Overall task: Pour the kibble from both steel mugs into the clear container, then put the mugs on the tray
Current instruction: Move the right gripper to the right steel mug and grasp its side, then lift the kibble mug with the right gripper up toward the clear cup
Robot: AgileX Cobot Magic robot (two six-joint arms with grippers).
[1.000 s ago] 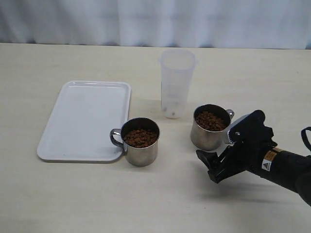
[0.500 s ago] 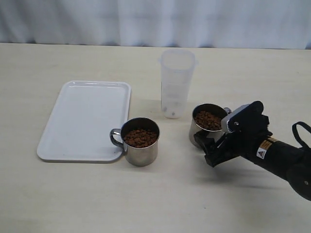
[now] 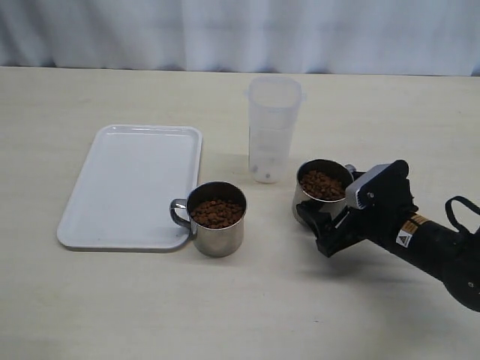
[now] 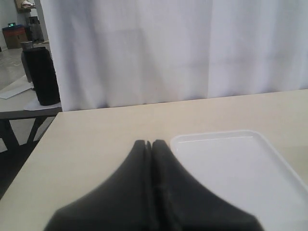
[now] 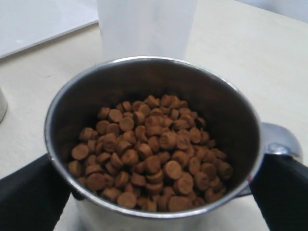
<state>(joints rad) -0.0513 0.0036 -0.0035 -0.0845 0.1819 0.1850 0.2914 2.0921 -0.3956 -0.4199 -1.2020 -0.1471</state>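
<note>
Pale table (image 3: 112,300), white curtain (image 3: 225,30) behind. Counted: one tray (image 3: 131,184); one container (image 3: 271,129), upright; two mugs full of kibble (image 3: 216,213), left mug (image 3: 217,219) at the tray's near corner, right mug (image 3: 321,193) near the container. Right arm low, right gripper (image 5: 156,166) spread wide astride right mug, grip not confirmed; left gripper (image 4: 150,144) closed, empty, beside tray.

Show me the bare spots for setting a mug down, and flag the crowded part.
The white tray is entirely bare. The table is free along its near edge and behind the tray. Crowded: the middle, where the left mug sits at the tray's corner and the right gripper straddles the right mug beside the clear container.
</note>
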